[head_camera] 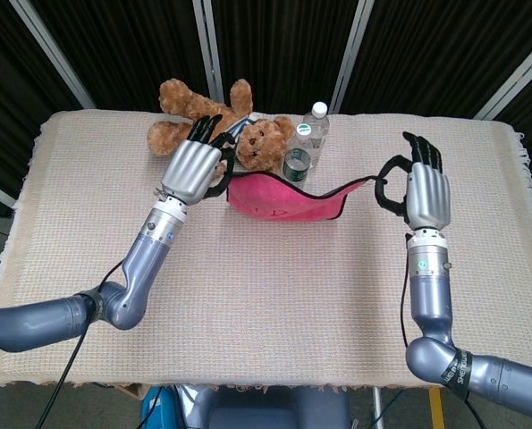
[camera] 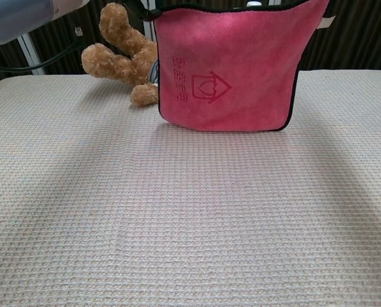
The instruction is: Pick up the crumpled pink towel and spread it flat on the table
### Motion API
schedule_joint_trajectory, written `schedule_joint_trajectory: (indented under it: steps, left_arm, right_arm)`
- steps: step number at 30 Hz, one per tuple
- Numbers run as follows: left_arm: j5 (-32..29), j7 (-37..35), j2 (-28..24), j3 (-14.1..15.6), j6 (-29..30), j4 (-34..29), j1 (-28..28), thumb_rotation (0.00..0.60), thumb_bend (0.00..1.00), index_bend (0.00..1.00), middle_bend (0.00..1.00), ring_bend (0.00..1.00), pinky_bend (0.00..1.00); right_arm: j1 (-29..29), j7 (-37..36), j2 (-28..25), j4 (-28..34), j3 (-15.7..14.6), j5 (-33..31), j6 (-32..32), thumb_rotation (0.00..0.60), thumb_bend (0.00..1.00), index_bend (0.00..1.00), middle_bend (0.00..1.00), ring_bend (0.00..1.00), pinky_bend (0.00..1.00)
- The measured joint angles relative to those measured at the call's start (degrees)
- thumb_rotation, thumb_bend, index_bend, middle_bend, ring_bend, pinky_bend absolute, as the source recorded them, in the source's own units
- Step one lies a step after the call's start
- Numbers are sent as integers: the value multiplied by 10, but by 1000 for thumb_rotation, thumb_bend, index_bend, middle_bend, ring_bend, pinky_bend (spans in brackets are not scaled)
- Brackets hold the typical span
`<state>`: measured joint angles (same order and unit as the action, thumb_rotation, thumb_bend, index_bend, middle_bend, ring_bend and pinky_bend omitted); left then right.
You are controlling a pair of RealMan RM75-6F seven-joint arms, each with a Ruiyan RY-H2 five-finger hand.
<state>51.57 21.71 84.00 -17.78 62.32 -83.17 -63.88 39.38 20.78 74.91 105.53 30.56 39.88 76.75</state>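
Both arms (head_camera: 131, 277) are clad in glossy blue-grey shells with rounded joints. Each hand (head_camera: 192, 170) is given a ribbed silver back and black fingers (head_camera: 424, 147). Black cables (head_camera: 55, 371) are run alongside the forearms; white lettering is seen on the right elbow band (head_camera: 453, 368).
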Motion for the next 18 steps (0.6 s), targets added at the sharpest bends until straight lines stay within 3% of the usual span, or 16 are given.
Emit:
schedule_joint_trajectory:
  steps: [8,18]
  left_arm:
    - [35,-20,5,23,2,-20,29,600,484,640,268,0,6]
    - [73,-41,8,60,31,-88,85,600,484,643,270,0,6]
  right_arm:
    - [-18,-15,6,6,-32,12,4,600,470,667,128,0,0]
    - [-54,-20,32,36,-107,79,35,600,470,667,128,0,0]
